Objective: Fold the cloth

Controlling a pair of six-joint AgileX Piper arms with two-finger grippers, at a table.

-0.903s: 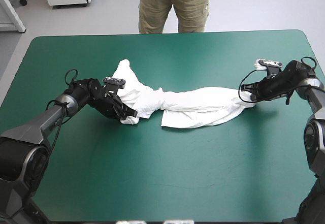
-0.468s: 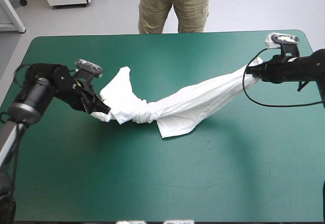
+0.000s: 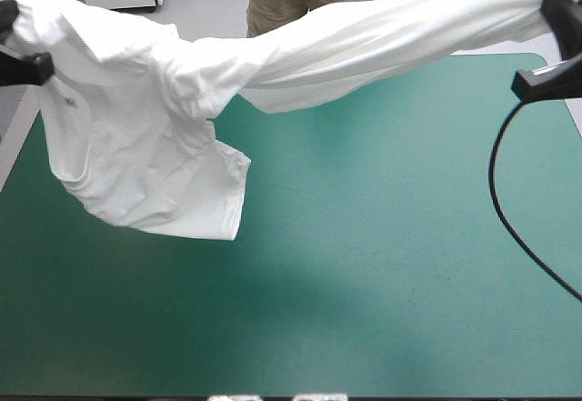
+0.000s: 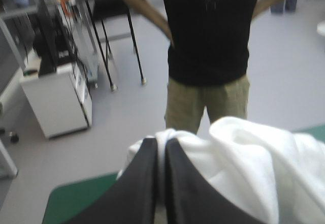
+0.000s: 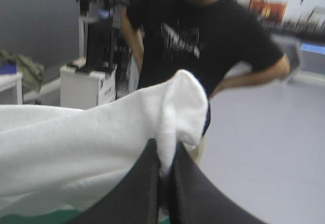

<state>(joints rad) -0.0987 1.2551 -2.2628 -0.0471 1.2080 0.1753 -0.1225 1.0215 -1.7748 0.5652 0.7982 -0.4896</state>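
The left hand (image 4: 158,141) is clamped on the T-shirt (image 3: 182,101), with white cloth pinched between its black fingers (image 4: 137,183) and bulging just past their tips. The right hand (image 5: 165,150) grips the opposite end the same way, a fold standing up beyond its tips. Between the hands the T-shirt stretches as a twisted band above the teal-green surface (image 3: 382,283). Near the left hand its body hangs down loose.

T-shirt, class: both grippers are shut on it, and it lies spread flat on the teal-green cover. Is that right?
Not quite. The left gripper and the right gripper are both shut on the T-shirt, but it does not lie flat. The high view shows it raised and stretched between them above the teal-green cover, its body hanging down on the left.
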